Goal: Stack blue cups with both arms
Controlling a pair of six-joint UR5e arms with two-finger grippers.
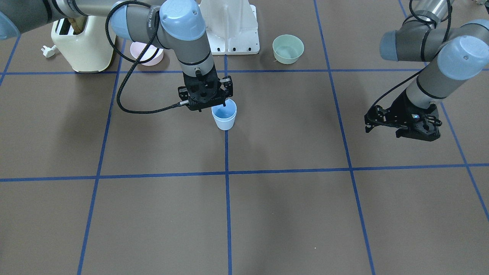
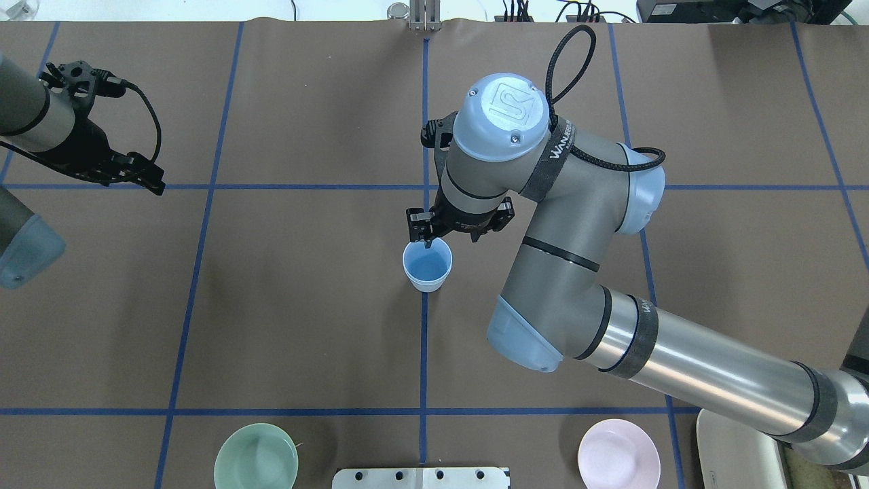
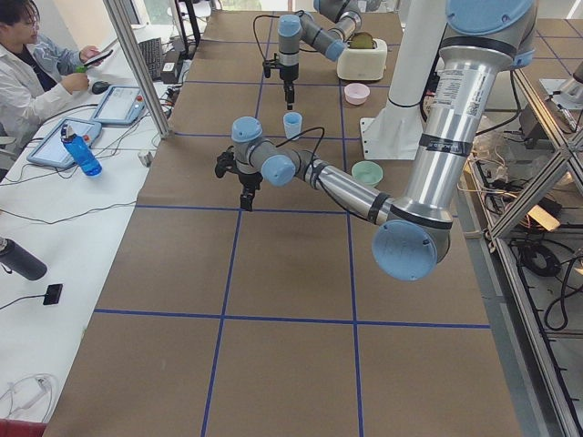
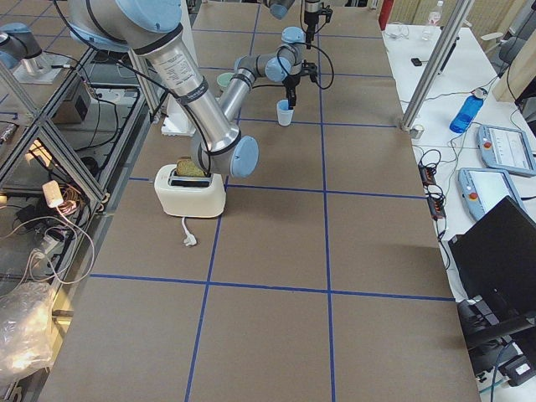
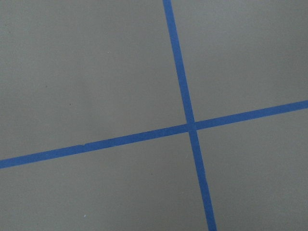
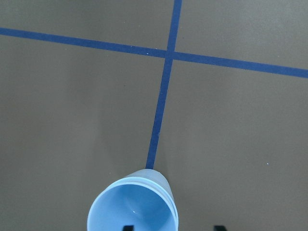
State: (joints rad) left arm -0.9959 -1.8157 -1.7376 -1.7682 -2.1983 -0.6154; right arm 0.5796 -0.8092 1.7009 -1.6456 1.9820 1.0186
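Right pincer [image 2: 426, 242], released, straddles the rim of the nested blue cups [image 2: 428, 272] standing just below it on the worktop [image 2: 305, 305]; best withdrawn straight upward so neither finger tips the stack.

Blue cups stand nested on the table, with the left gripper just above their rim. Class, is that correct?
No: it is the right gripper at the rim of the blue cups; the left gripper hangs aside, as the overhead exterior view shows. The rest holds.

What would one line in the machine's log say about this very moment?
blue cups: nested, upright on tape line | right end effector: open, astride the rim | left end effector: empty, off to the side
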